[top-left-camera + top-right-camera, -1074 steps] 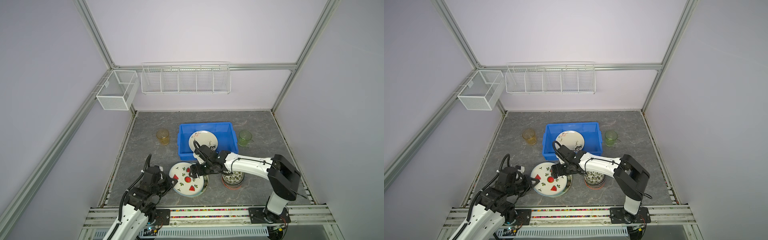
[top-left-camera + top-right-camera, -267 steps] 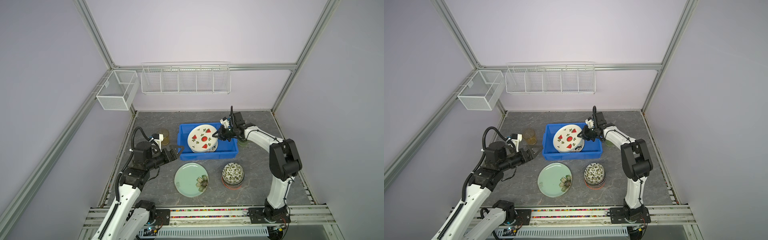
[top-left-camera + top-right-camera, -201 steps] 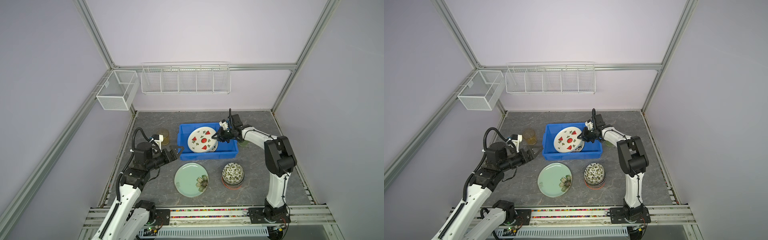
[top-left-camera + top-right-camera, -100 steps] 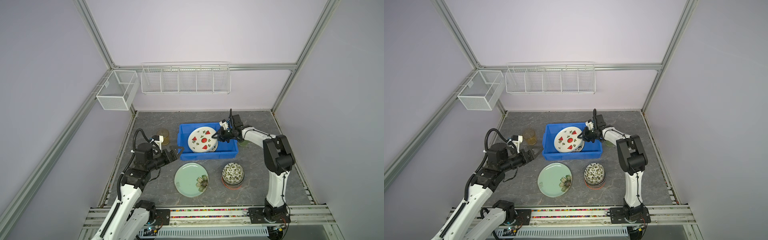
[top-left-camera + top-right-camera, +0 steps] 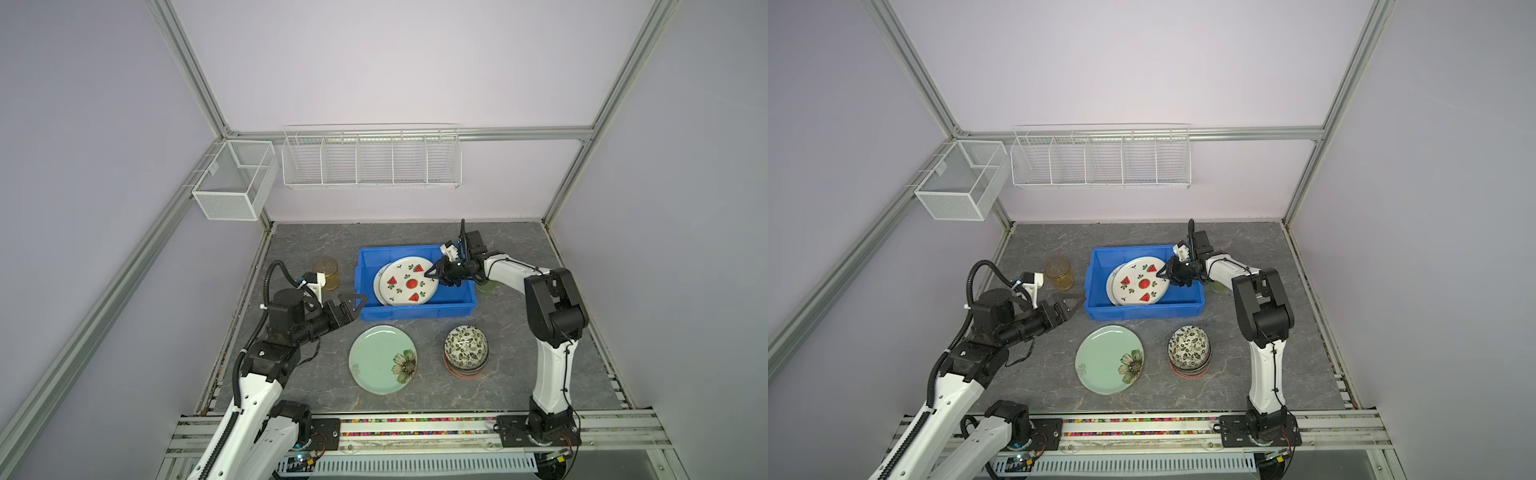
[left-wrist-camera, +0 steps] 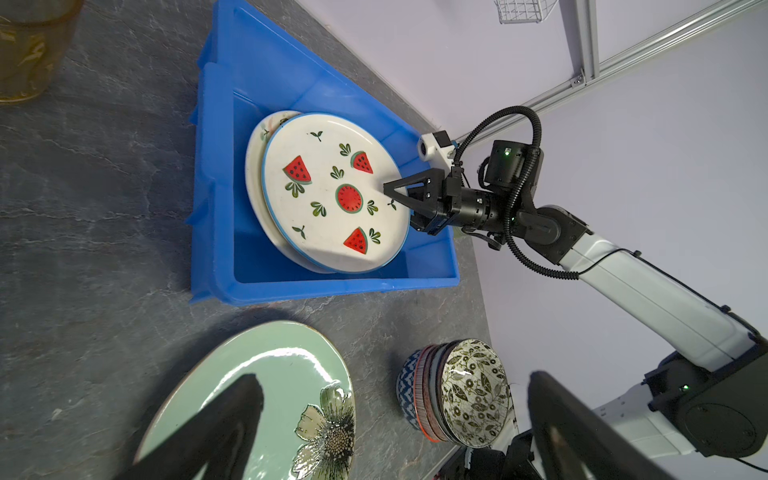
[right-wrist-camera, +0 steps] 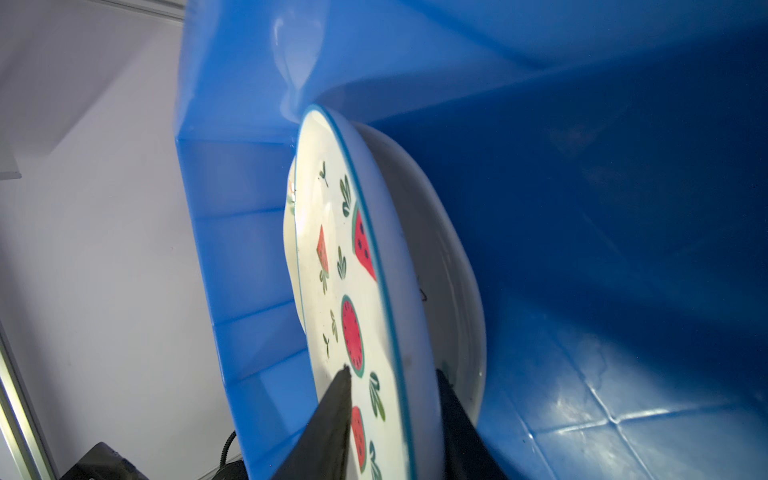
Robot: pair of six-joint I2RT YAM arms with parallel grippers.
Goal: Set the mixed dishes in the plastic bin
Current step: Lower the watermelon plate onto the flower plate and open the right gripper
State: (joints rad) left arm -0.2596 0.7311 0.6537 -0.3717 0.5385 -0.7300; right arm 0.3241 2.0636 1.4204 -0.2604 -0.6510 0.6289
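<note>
The watermelon plate (image 5: pixel 405 282) lies in the blue bin (image 5: pixel 415 320), a little tilted, resting on another pale plate (image 5: pixel 376 286) whose left edge peeks out beneath it. The right gripper (image 5: pixel 432 279) reaches in over the bin's right wall. Its fingers (image 7: pixel 332 415) sit one above and one below the plate's right rim, fairly narrow, and from here I cannot tell whether they pinch it or merely bracket it. On the grey table (image 5: pixel 307 245), nearer than the bin, lies a green plate (image 5: pixel 376 357) with a flower, and to its right a stack of patterned bowls (image 5: pixel 465 349). An amber cup (image 5: pixel 326 272) stands left of the bin. A green cup (image 5: pixel 484 287) stands just right of it, mostly hidden by the right arm. The left gripper (image 5: pixel 360 308) hovers by the bin's near-left corner, fingers spread wide and holding nothing.
</note>
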